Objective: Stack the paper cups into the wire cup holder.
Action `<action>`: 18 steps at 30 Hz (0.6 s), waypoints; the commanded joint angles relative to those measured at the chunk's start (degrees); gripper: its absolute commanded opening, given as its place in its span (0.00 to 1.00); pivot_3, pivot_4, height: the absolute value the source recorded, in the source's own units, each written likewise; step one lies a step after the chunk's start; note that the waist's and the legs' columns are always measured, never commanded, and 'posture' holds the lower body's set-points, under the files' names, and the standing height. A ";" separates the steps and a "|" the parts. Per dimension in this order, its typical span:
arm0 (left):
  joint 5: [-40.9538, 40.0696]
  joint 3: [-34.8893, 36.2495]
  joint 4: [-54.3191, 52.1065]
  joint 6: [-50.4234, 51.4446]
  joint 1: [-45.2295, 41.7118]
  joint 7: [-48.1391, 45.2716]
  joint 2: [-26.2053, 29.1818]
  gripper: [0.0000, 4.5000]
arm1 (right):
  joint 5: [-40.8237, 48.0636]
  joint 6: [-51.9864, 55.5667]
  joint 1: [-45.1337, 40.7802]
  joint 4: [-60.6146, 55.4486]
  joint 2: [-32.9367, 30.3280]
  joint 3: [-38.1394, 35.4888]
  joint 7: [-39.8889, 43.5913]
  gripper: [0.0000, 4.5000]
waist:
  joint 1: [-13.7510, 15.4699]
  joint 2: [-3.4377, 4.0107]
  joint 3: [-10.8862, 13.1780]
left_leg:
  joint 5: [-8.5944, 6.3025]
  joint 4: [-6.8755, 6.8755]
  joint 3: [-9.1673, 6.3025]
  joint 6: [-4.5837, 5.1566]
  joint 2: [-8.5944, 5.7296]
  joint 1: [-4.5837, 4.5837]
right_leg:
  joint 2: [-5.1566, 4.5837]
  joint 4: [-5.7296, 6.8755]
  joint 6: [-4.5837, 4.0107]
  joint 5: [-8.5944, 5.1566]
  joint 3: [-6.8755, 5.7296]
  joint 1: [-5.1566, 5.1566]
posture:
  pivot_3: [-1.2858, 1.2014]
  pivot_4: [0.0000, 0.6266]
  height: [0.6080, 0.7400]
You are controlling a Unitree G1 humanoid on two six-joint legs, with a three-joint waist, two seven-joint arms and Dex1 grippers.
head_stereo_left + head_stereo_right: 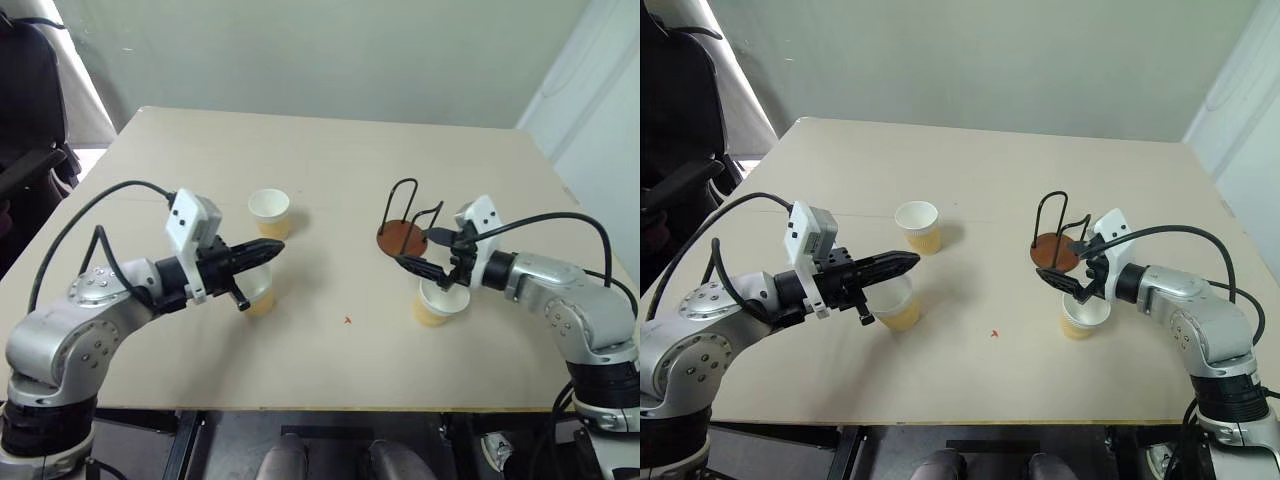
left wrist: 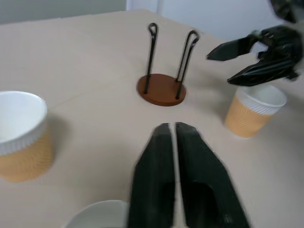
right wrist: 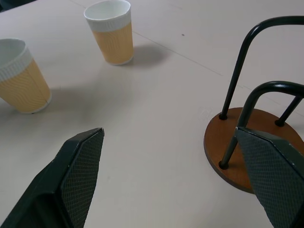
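Since the paper cups are thin-walled, light and easily crushed or tipped, I judge a gentle pinch across the ribbed tan wall just under the stiffer white rim would hold best. One cup stands toward twelve o'clock of the left gripper, whose fingers are nearly closed and hold nothing, another lies just under them, and the third sits under the right gripper, fingers spread wide and empty. At that cup's eleven o'clock on the matte beige table stands the wire cup holder, a smooth reddish-brown disc with thin, rigid black loops, still empty.
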 commanded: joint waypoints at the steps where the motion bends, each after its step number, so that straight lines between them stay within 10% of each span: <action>1: -1.02 1.54 -1.52 0.21 -0.96 0.96 0.40 0.35 | -0.79 0.68 -2.04 0.37 0.24 -0.58 -1.18 1.00 | -0.02 0.00 0.00 | 0.00 0.00 0.04 0.00 0.02 0.00 | 0.00 0.01 0.00 0.00 0.01 -0.01 | 0.52 0.24 1.00; 9: -1.37 1.34 -1.98 -0.05 -0.20 1.63 0.21 0.99 | -5.14 2.10 -5.60 5.61 2.68 1.19 -4.90 1.00 | -0.07 0.01 0.00 | 0.00 -0.01 0.14 0.00 0.08 -0.01 | 0.00 0.03 0.00 0.00 0.05 -0.10 | 0.52 0.24 1.00; 18: 1.21 1.18 -2.69 -1.83 0.82 2.07 0.55 0.99 | -9.42 1.04 -10.52 12.81 7.13 2.57 -7.99 1.00 | -0.15 0.02 0.01 | 0.02 -0.09 0.22 -0.04 0.13 -0.03 | 0.00 0.05 -0.01 0.00 0.07 -0.21 | 0.52 0.24 1.00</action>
